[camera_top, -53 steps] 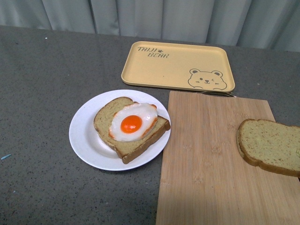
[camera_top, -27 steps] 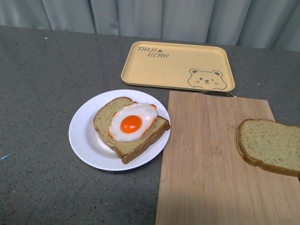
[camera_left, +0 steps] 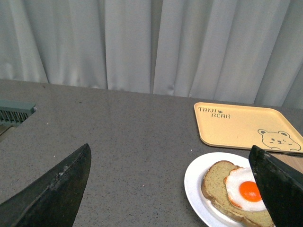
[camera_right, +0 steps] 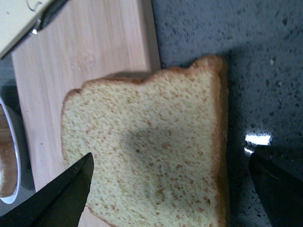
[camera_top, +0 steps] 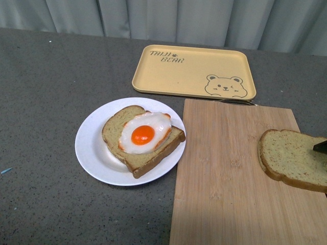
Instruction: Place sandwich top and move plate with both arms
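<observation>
The sandwich top (camera_top: 288, 158), a plain speckled brown slice, lies at the right edge of the wooden board (camera_top: 230, 178). My right gripper (camera_right: 168, 194) hovers open over the sandwich top (camera_right: 151, 151), one finger on each side of it. One black fingertip (camera_top: 322, 146) shows at the frame's right edge in the front view. The white plate (camera_top: 89, 148) sits left of the board and holds a bread slice with a fried egg (camera_top: 144, 133). My left gripper (camera_left: 170, 198) is open and empty above the grey table, left of the plate (camera_left: 194, 182).
A yellow bear-print tray (camera_top: 194, 71) lies behind the plate and board. The board's thin curved metal handle shows between tray and board. Grey curtains close the back. A grey ribbed object (camera_left: 14, 114) sits at the table's far left.
A black fingertip of my right gripper has come into the front view at the right edge, over the sandwich top. Plate and bread have not moved.
</observation>
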